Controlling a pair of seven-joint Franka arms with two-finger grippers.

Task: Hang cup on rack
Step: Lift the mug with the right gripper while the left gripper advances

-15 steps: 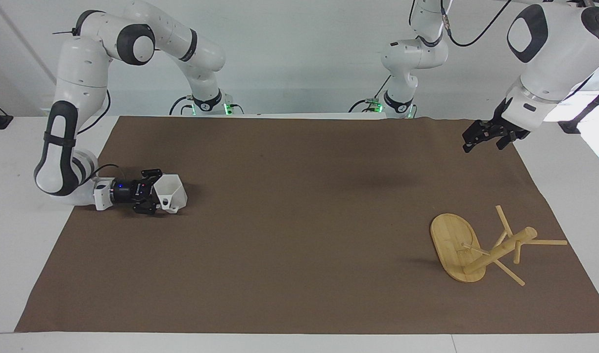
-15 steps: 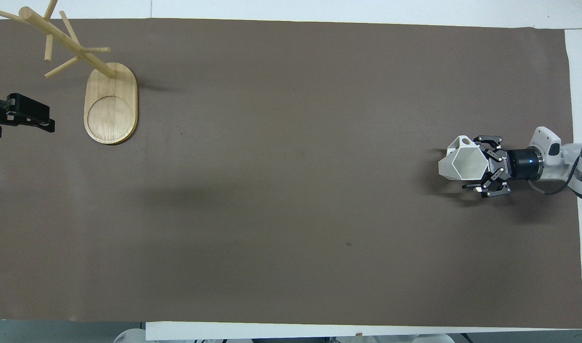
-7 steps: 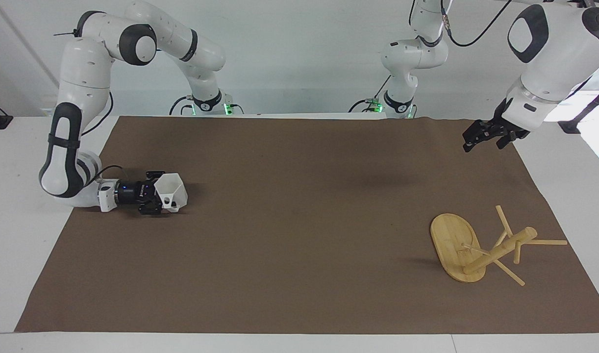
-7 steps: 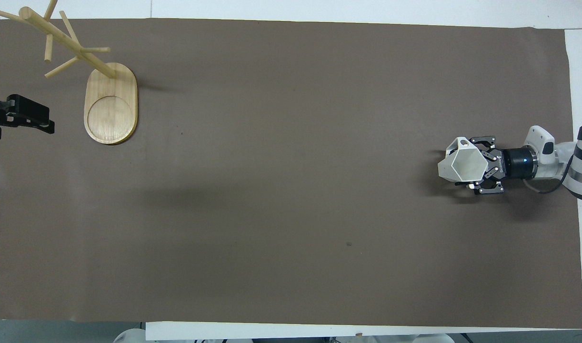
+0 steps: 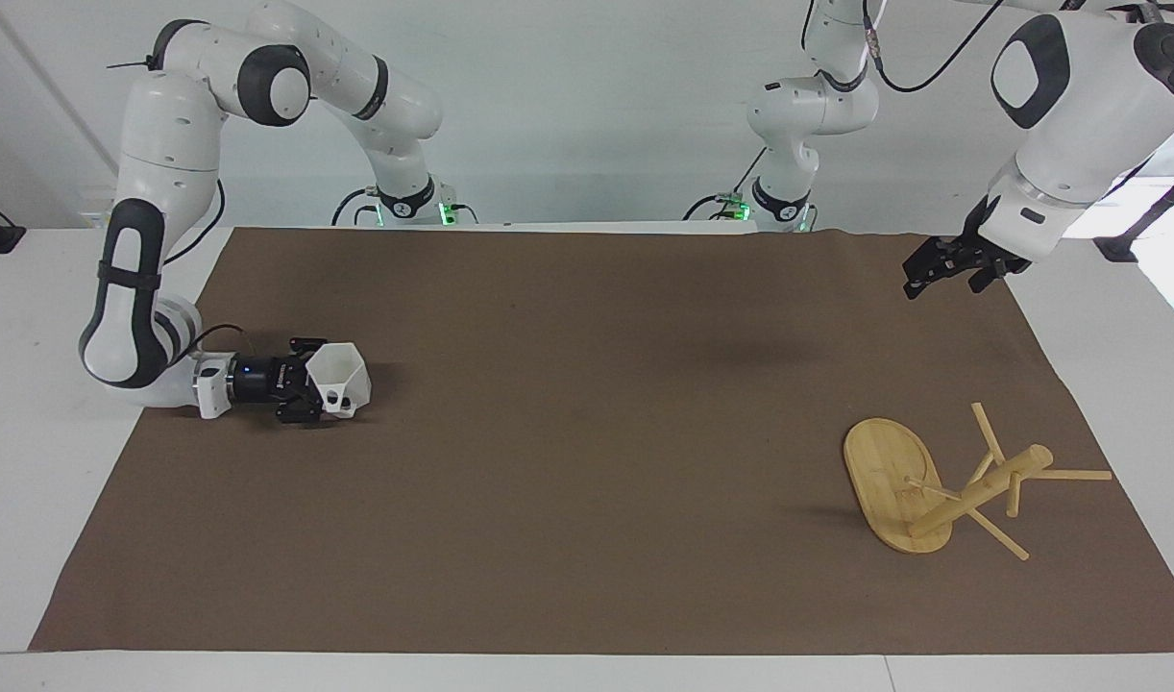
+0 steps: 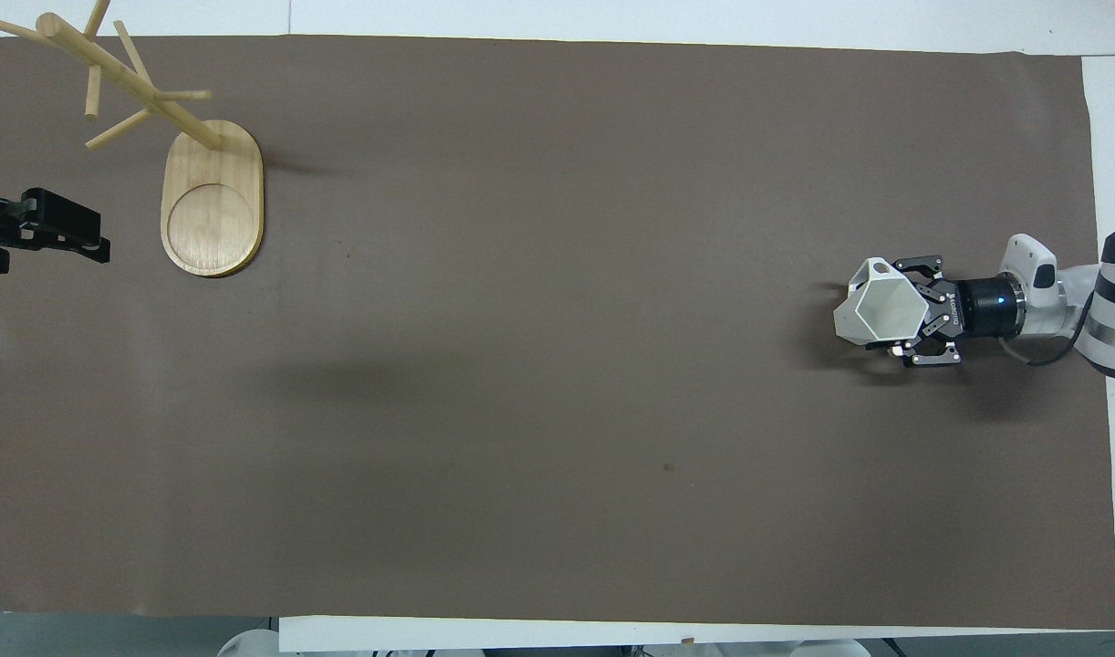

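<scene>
The white faceted cup (image 5: 342,378) (image 6: 881,313) sits at the right arm's end of the brown mat, rim turned up and handle pointing away from the robots. My right gripper (image 5: 310,385) (image 6: 906,316) lies level just above the mat, shut on the cup's side from the mat's edge. The bamboo rack (image 5: 971,492) (image 6: 129,82) stands on its oval base (image 5: 880,476) (image 6: 213,205) at the left arm's end. Nothing hangs on its pegs. My left gripper (image 5: 933,271) (image 6: 69,235) hangs open in the air over the mat beside the rack, holding nothing.
The brown mat (image 5: 587,461) covers most of the white table (image 5: 30,461). The right arm's forearm reaches in low over the mat's edge.
My right gripper has shut on the cup. The left gripper has drifted a little. The rack has not moved.
</scene>
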